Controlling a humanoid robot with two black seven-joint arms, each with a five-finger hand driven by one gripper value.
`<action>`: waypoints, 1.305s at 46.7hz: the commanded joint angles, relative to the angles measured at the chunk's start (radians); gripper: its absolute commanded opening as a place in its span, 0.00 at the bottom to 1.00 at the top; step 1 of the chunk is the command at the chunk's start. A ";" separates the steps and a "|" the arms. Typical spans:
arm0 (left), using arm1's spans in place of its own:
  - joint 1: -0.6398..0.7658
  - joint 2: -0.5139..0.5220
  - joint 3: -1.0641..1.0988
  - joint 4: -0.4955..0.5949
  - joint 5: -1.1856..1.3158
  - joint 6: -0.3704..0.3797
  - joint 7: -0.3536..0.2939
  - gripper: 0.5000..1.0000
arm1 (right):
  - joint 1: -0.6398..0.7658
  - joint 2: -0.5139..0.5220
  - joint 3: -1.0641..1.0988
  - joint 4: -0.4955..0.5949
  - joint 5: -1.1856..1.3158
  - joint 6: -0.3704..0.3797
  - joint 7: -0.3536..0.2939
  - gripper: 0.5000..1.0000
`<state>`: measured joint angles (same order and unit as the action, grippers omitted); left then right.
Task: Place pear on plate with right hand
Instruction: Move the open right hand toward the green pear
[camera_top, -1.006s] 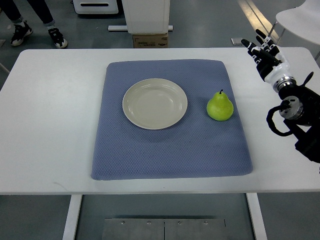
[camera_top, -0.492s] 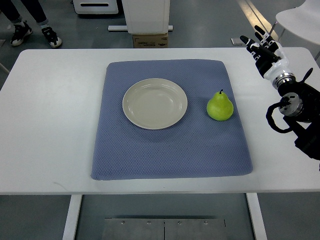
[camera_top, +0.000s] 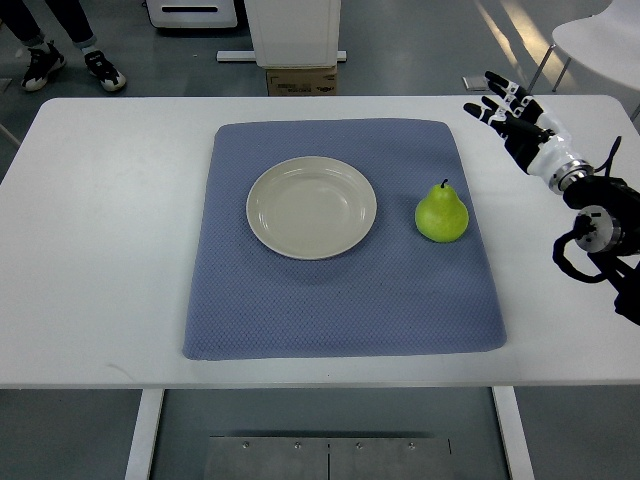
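— Where's the pear (camera_top: 441, 214) sitting, and which way does it point?

— It stands on the blue mat (camera_top: 340, 300), right of the plate (camera_top: 311, 207) and apart from it, with mat showing between the two. Its long axis looks upright, broad end on the mat, and the dark stem shows at the far top of the fruit.

— And your right hand (camera_top: 512, 118)?

— It hovers over the white table (camera_top: 110, 250) at the far right, off the mat's far right corner and well apart from the pear. My fingers (camera_top: 492, 80) are spread and hold nothing. My arm comes in from the right edge.

— What has changed from a second ago?

— My hand has swung left, toward the mat. Earlier it sat close to the table's far right corner with the fingers nearer together; now the fingertips reach further left and fan wider. My wrist and forearm have also drawn toward the right edge. The pear and plate lie as they did.

— Anything else around?

— A person's shoes (camera_top: 42, 64) show on the floor at far left, and a cardboard box (camera_top: 301, 79) sits beyond the table's far edge.
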<state>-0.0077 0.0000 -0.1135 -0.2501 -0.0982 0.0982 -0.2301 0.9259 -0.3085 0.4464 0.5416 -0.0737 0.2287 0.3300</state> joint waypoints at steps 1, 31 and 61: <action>0.000 0.000 0.000 0.000 0.000 0.000 0.000 1.00 | 0.001 -0.044 -0.014 0.000 -0.009 0.040 0.000 1.00; 0.000 0.000 0.000 0.000 0.000 0.000 0.000 1.00 | -0.013 -0.442 -0.275 0.370 -0.164 0.139 0.198 1.00; 0.002 0.000 0.000 0.000 0.000 0.000 0.000 1.00 | -0.042 -0.265 -0.370 0.386 -0.301 -0.134 0.218 1.00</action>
<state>-0.0073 0.0000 -0.1135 -0.2501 -0.0981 0.0982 -0.2301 0.8806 -0.5860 0.0922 0.9292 -0.3741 0.1038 0.5480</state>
